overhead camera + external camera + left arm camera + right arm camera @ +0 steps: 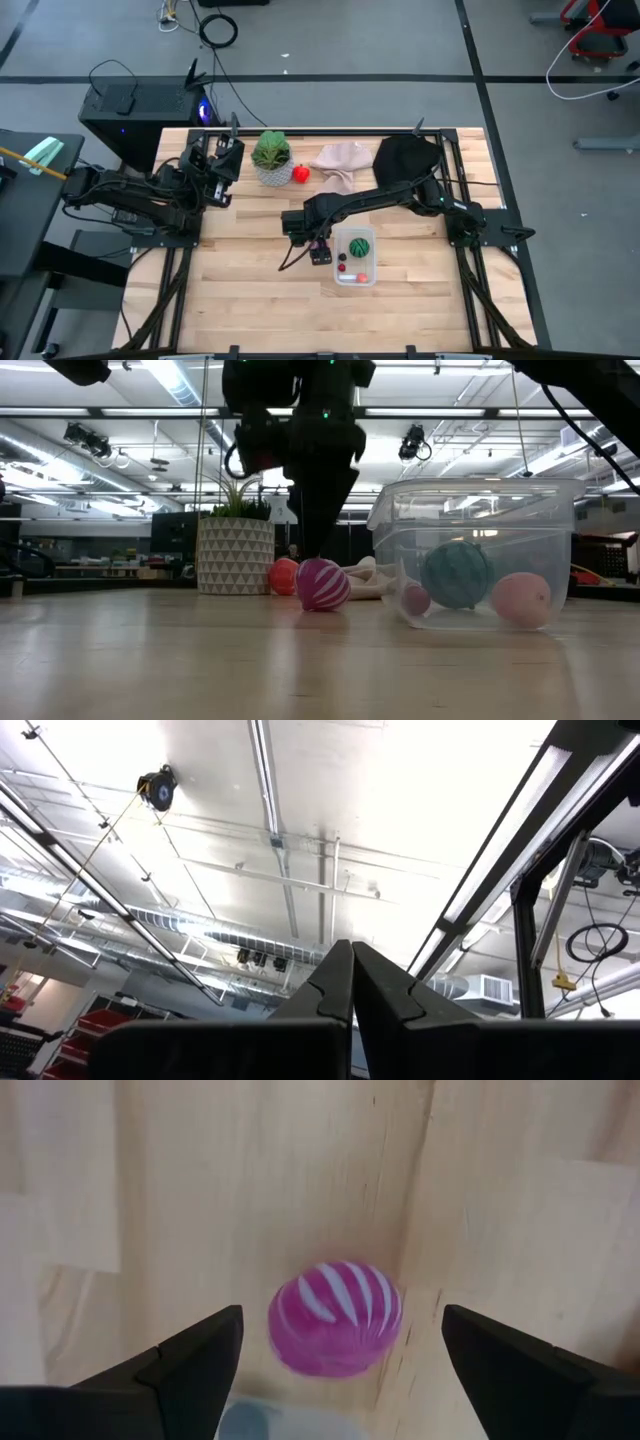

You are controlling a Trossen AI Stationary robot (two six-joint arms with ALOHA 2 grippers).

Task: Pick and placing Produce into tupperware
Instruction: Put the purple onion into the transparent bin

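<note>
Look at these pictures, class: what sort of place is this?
Most likely a robotics lab or workshop. Two robot arms work at a framed wooden table on a bare grey floor with loose cables, beneath exposed ceiling ducts and strip lights. Toy produce sits in a clear tupperware.

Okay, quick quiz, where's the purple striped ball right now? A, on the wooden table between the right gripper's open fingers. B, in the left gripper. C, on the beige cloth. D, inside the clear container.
A: the purple striped ball lies on the table, with the right gripper open on either side of it, outside the clear container.
</note>
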